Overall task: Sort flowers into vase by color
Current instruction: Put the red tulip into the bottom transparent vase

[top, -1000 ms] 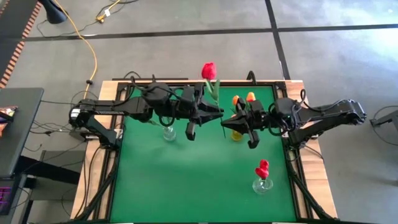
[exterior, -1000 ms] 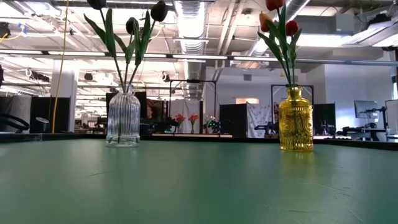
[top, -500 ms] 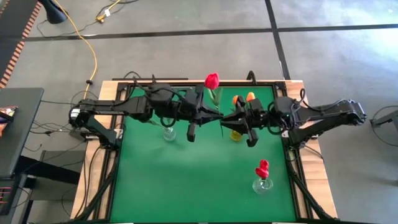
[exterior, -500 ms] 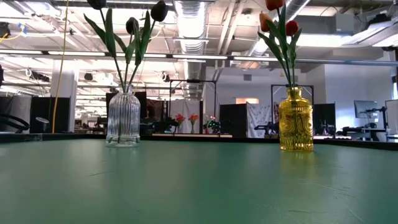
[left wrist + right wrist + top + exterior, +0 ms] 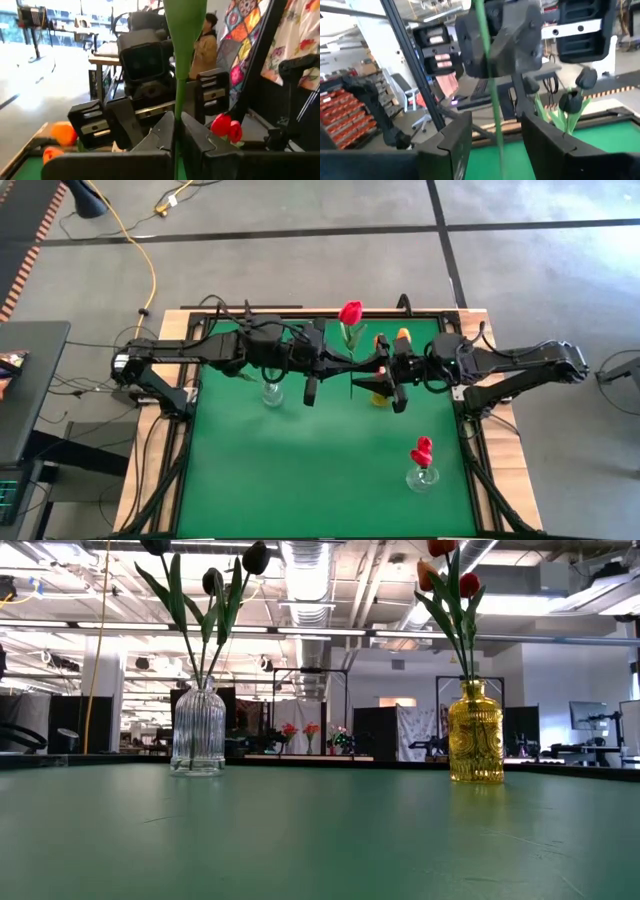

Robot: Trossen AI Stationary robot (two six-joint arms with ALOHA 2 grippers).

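A red tulip (image 5: 351,313) stands upright in the air over the green table's far middle, held by its thin green stem in my shut left gripper (image 5: 347,362). My right gripper (image 5: 379,370) faces it from the right, open. Its fingers (image 5: 454,145) stand on either side of the stem (image 5: 495,125) without touching it. Beside it stands a yellow vase (image 5: 475,732) with orange tulips (image 5: 402,335). A ribbed clear vase (image 5: 198,730) at far left holds black tulips (image 5: 256,556). A small clear vase (image 5: 422,477) at near right holds red tulips (image 5: 422,450). My left gripper pinches the tulip's stem (image 5: 176,102) between its two fingers, below the leaf. The fingers reach in level from the table's left and lie across the stem. The tulip stands upright, head up, lifted clear of the table, its lower stem hanging below the fingers.
Both arms meet over the table's far middle, between the ribbed vase and the yellow vase. The green mat (image 5: 320,470) lies bare in the near middle and near left. A wooden frame (image 5: 150,470) borders the table. A person (image 5: 205,47) stands in the room beyond.
My left gripper has shut on the red tulip's stem and my right gripper has opened off it. The tulip's head has shifted toward the table's right and a little toward its near edge, still upright.
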